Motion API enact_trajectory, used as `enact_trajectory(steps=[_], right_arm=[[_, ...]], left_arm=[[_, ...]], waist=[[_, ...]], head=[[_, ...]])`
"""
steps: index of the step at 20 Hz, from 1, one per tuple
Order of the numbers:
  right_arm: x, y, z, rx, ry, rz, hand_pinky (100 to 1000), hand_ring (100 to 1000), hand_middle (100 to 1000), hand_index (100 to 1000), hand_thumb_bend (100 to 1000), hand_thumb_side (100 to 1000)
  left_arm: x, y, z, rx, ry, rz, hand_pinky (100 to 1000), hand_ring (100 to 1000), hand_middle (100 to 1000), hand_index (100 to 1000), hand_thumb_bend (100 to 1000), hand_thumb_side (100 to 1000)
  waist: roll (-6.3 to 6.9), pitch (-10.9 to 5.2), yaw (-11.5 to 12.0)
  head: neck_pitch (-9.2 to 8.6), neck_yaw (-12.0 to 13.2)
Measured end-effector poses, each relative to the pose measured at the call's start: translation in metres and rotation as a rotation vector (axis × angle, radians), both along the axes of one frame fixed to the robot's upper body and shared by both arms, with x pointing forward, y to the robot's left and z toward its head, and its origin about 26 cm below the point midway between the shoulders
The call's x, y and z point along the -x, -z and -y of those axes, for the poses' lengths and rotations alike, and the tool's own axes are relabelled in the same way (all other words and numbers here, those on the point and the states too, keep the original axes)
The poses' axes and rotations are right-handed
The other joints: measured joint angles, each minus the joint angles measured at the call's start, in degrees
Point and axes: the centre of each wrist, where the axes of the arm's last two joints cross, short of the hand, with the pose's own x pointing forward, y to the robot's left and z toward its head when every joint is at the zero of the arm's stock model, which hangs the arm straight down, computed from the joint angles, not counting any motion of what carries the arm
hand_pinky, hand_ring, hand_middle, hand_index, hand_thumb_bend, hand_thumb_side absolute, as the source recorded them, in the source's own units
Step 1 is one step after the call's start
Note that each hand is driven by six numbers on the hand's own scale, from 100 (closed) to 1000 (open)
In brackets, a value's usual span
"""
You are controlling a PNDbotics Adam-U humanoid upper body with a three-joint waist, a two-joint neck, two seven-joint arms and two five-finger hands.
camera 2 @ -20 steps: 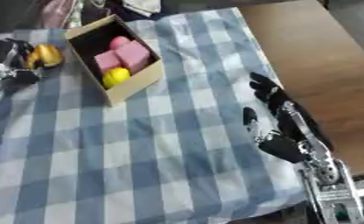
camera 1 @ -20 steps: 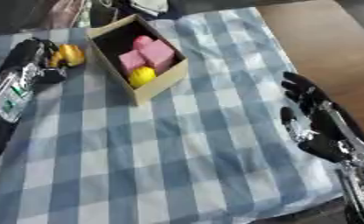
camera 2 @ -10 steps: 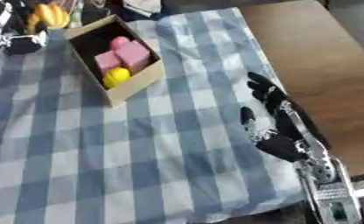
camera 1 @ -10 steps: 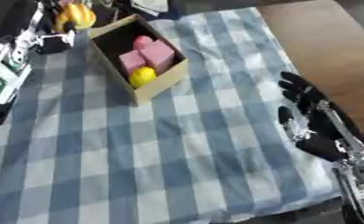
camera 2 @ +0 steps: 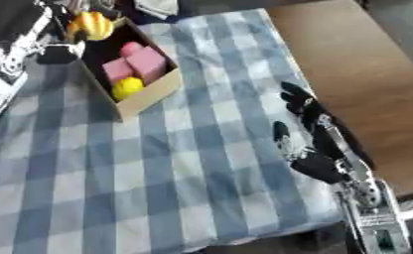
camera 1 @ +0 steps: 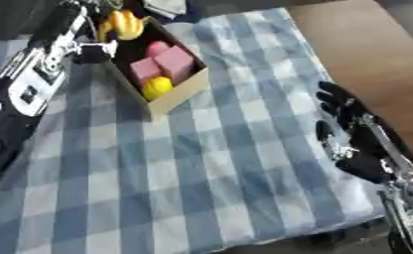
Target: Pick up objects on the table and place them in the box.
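Left eye view: the left hand [camera 1: 105, 22] pinches the yellow-orange bread roll over the box [camera 1: 177, 92]'s far end, set to drop it beside the pink blocks [camera 1: 165, 65].

Right eye view: the right hand [camera 2: 307, 134] hovers spread, well right of the box, keeping clear.

Home-like setting: checked tablecloth [camera 1: 201, 163], wooden table [camera 1: 366, 54].

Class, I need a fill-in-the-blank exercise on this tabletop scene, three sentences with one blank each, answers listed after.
1. The robot's left hand holds a yellow-orange bread roll above the far end of the cardboard ____.
2. The tablecloth has a blue and white ____ pattern.
3. The right hand hovers above the table, holding ____.

Missing words: box; checked; nothing
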Motion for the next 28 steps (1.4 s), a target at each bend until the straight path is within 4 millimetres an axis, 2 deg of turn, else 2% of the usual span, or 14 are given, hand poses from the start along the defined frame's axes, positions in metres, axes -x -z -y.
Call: enact_trajectory(steps=[1,4,6,8,11,13,14,18,22,25,28], right_arm=[[0.000,0.000,0.000,-0.001,-0.001,0.000,1000,1000,1000,1000,100,370],[0.000,0.000,-0.002,-0.009,-0.004,-0.001,1000,1000,1000,1000,100,370],[0.000,0.000,-0.002,-0.011,-0.005,-0.001,1000,1000,1000,1000,100,370],[0.000,0.000,-0.002,-0.012,-0.005,-0.001,1000,1000,1000,1000,100,372],[0.000,0.000,-0.002,-0.012,-0.005,-0.001,1000,1000,1000,1000,100,373],[0.000,0.000,-0.002,-0.012,-0.005,-0.001,1000,1000,1000,1000,100,372],[0.000,0.000,-0.002,-0.012,-0.004,-0.001,1000,1000,1000,1000,100,374],[0.001,0.003,0.001,-0.015,0.008,-0.009,1000,1000,1000,1000,100,368],[0.003,0.005,0.005,-0.016,0.024,-0.014,1000,1000,1000,1000,100,372],[0.003,0.005,0.009,-0.013,0.037,-0.011,1000,1000,1000,1000,100,382],[0.002,0.005,0.012,-0.014,0.050,-0.006,1000,1000,1000,1000,100,392]], left_arm=[[-0.001,0.004,0.001,-0.004,0.004,-0.012,670,614,656,814,100,218],[-0.002,0.009,0.001,-0.022,0.009,-0.034,712,676,743,874,152,456],[-0.002,0.009,0.001,-0.034,0.016,-0.038,740,718,787,895,195,539],[-0.002,0.010,0.001,-0.042,0.022,-0.049,753,738,811,905,206,574],[0.001,0.010,-0.003,-0.051,0.013,-0.062,755,741,816,908,195,577],[0.004,0.007,-0.009,-0.049,0.000,-0.058,744,720,790,889,156,552],[0.006,0.005,-0.012,-0.042,-0.009,-0.053,729,687,759,870,100,532],[0.023,-0.004,-0.026,0.052,-0.014,0.001,715,652,715,842,100,532],[0.054,-0.020,-0.036,0.191,0.057,0.102,711,651,707,836,100,511],[0.085,-0.031,-0.035,0.283,0.134,0.186,708,650,702,834,100,519],[0.117,-0.034,-0.031,0.376,0.191,0.246,704,644,693,830,100,542]], waist=[[0.00,0.00,-0.02],[0.00,0.00,-0.04],[0.00,0.00,0.04],[0.00,0.00,0.30],[0.00,-0.01,0.67],[0.00,-0.01,1.13],[0.00,-0.01,1.40],[0.00,-0.18,3.06],[0.00,-0.47,4.72],[0.00,-0.93,6.09],[-0.03,-1.28,7.37]], head=[[0.00,0.06],[0.00,0.10],[0.00,0.10],[0.00,0.07],[-0.01,-0.10],[-0.01,-0.30],[-0.01,-0.40],[0.00,-1.16],[0.07,-1.75],[0.25,-2.07],[0.58,-2.31]])
